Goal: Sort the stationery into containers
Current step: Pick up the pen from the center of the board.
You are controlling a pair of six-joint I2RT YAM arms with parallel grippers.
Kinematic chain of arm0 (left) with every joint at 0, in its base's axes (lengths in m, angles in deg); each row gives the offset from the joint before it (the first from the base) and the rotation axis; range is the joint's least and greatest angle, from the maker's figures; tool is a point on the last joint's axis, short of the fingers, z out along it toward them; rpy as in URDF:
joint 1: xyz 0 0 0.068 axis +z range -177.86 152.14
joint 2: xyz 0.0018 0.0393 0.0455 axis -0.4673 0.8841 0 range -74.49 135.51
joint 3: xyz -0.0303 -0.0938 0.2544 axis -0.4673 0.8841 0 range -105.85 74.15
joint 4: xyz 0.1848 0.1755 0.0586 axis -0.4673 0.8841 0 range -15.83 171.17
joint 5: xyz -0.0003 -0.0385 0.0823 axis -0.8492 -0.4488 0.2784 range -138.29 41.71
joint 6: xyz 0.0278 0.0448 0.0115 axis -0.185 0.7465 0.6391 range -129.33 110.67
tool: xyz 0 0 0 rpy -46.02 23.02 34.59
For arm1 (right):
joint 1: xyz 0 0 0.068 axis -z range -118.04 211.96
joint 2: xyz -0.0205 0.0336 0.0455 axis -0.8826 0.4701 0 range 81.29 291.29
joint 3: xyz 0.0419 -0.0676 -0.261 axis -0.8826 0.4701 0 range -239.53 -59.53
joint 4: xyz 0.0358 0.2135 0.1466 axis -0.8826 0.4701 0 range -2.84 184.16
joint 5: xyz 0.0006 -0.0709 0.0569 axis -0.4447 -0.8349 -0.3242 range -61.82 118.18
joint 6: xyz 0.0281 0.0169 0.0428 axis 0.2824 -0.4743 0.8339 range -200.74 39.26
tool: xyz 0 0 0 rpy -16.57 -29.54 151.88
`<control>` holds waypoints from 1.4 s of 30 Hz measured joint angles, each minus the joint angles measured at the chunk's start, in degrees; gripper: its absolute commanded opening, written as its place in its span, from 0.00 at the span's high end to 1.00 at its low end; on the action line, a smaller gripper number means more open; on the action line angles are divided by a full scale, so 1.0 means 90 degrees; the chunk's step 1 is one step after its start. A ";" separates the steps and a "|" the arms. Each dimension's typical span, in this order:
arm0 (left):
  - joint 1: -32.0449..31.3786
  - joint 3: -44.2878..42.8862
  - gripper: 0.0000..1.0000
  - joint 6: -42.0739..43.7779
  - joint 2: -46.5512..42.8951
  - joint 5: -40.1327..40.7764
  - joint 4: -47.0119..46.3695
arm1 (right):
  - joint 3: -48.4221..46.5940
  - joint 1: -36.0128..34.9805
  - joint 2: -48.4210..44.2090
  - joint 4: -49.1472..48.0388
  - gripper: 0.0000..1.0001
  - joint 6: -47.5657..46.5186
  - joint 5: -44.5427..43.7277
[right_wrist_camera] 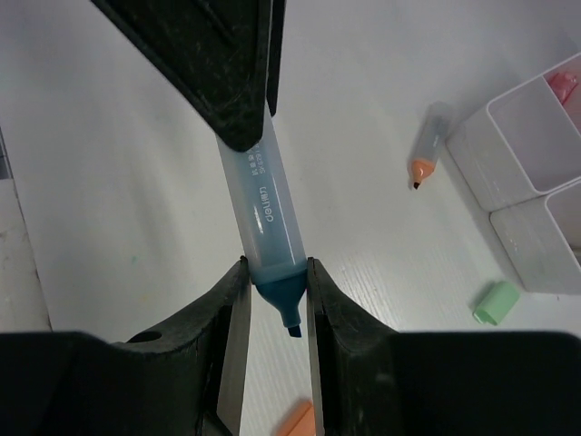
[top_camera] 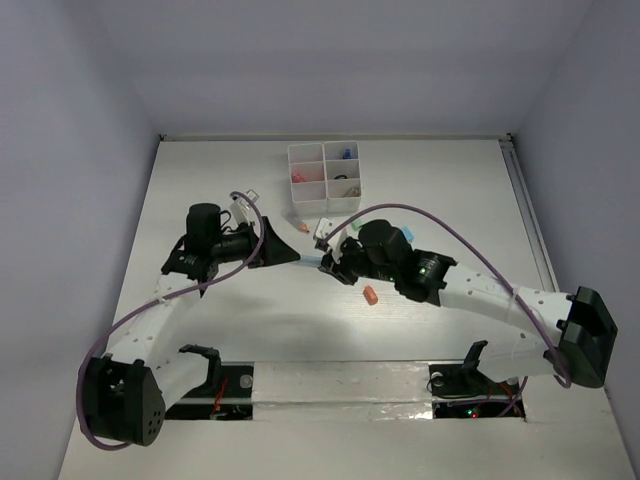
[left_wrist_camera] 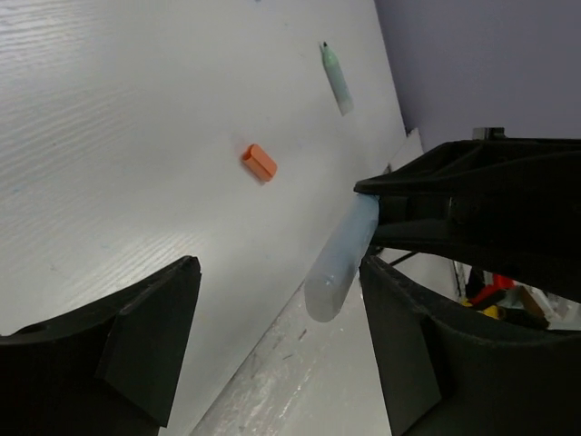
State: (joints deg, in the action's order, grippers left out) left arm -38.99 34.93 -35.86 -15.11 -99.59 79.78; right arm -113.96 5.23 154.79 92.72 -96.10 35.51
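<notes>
Right gripper (right_wrist_camera: 275,272): narrow, its two fingers pinched on the light-blue marker (right_wrist_camera: 261,195) at the collar just behind the bare chisel tip. It stands on the near side of the organiser box (top_camera: 322,165), a little apart from it.

Light-blue marker: uncapped and lifted off the counter (top_camera: 200,180), bridging the two grippers near the box's near edge.

Left gripper (left_wrist_camera: 277,265): fingers spread wide. The marker's blunt end lies between them, close beside one finger; whether it touches cannot be told. It sits to the near left of the box.

Organiser box: white, at the far middle of the counter. A pink item lies in its left column, a blue-capped item in the far right compartment, and a dark item in the middle right.

Orange-tipped marker (right_wrist_camera: 427,145): flat on the counter, just beside the box's near corner.

Pale-green cap (right_wrist_camera: 495,302): on the counter near the box's near side.

Orange cap (top_camera: 370,295): on the counter, well nearer than the box, beside the right arm.

Green marker (left_wrist_camera: 336,77): flat on the counter; its place relative to the box cannot be told.
</notes>
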 measured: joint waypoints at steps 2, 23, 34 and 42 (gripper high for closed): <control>0.0000 0.0158 0.37 -0.0172 -0.0012 -0.0206 -0.0172 | -0.0066 0.0000 0.0066 -0.0002 0.98 -0.0044 -0.0005; -0.0041 0.0656 1.00 -0.1173 -0.0214 -0.1178 -0.1498 | -0.0855 0.0000 0.0636 0.0619 0.99 -0.0476 0.0665; -0.0061 0.0818 1.00 -0.1404 -0.0653 -0.0896 -0.1763 | -0.0826 -0.0002 0.0580 0.0270 0.04 -0.0335 0.0068; -0.0100 0.0979 1.00 -0.2018 -0.1647 0.0736 -0.2339 | 0.0211 0.0308 -0.0563 -0.1370 0.00 0.1430 -0.0753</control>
State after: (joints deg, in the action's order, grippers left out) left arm -39.89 43.74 -54.02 -29.93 -92.97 58.73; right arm -112.06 8.00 149.71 80.39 -83.22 28.74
